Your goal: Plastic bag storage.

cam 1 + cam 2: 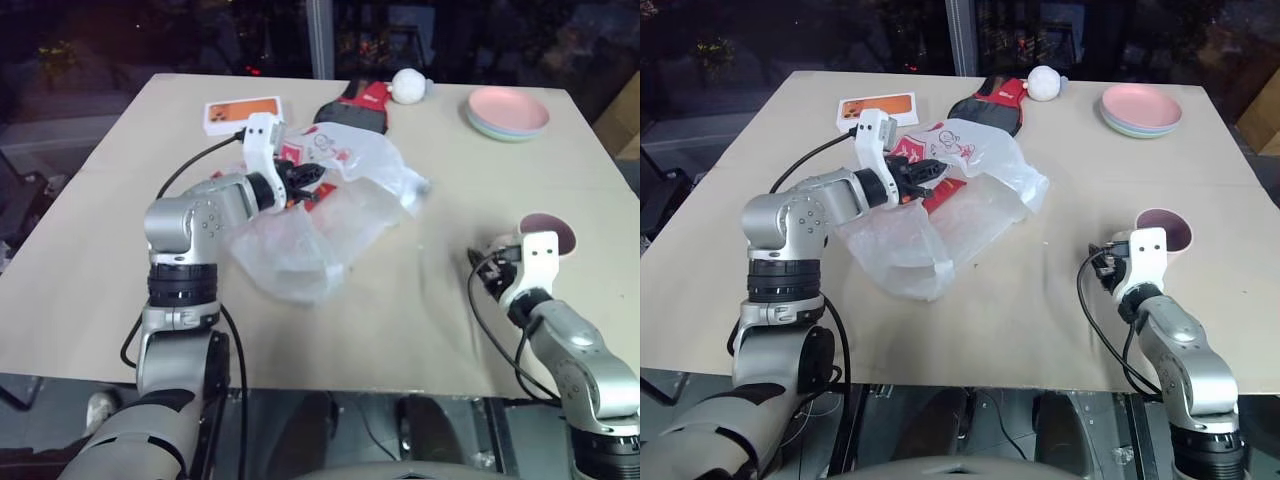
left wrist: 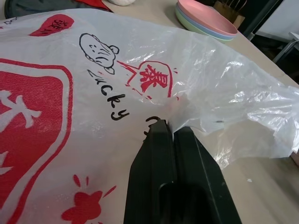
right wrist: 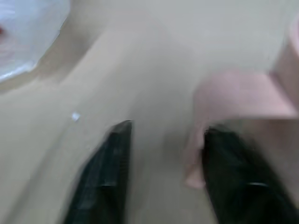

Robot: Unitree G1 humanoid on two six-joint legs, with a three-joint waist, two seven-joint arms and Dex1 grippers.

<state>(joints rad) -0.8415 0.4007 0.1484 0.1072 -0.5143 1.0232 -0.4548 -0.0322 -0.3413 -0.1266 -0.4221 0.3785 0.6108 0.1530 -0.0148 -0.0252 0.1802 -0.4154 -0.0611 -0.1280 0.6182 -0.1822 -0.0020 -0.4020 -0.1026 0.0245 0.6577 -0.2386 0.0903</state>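
A big tan table (image 1: 90,260) stands by a dark window, and the plastic bag (image 1: 330,200) lies crumpled near its middle. The left gripper (image 2: 173,133) is pressed together, pinching a fold of the bag, while the right gripper (image 3: 163,149), fingers apart, holds nothing. The bag looks very light, thin and floppy, so I think bunched folds are best to grab.

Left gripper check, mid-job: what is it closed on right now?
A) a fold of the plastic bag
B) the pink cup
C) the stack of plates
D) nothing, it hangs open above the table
A: in the left wrist view the left gripper has its two black fingers pressed together with a pinch of the plastic bag film caught between their tips.
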